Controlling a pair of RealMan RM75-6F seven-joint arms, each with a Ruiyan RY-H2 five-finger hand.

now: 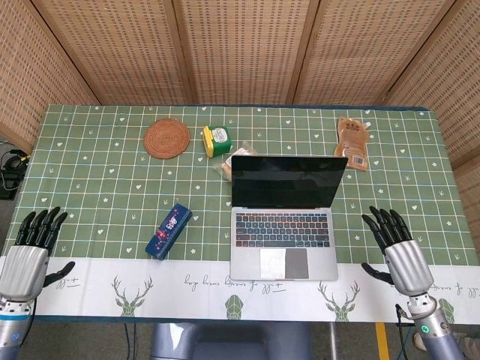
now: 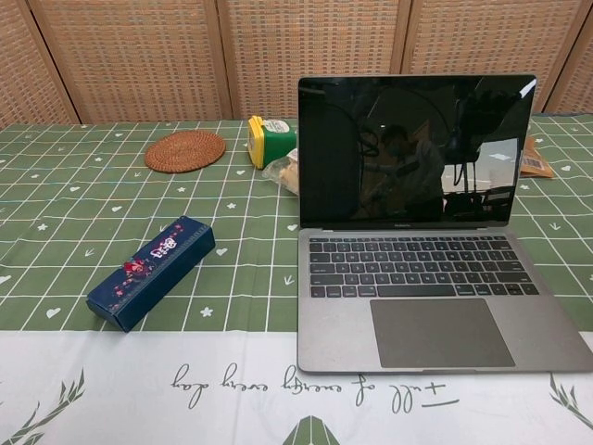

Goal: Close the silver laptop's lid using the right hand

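Note:
The silver laptop [image 1: 283,238] [image 2: 426,306] stands open in the middle of the table, its dark screen [image 1: 288,182] upright and facing me. My right hand [image 1: 399,250] hovers at the table's front right, fingers spread and holding nothing, well to the right of the laptop's base. At the front left corner my left hand [image 1: 28,251] is likewise open and holds nothing. Neither hand shows in the chest view.
A blue box [image 1: 168,230] [image 2: 153,270] lies left of the laptop. Behind it are a woven coaster [image 1: 167,138], a yellow-green container [image 1: 217,139] and a small wrapped item [image 1: 225,163]. A brown packet [image 1: 353,142] lies at the back right.

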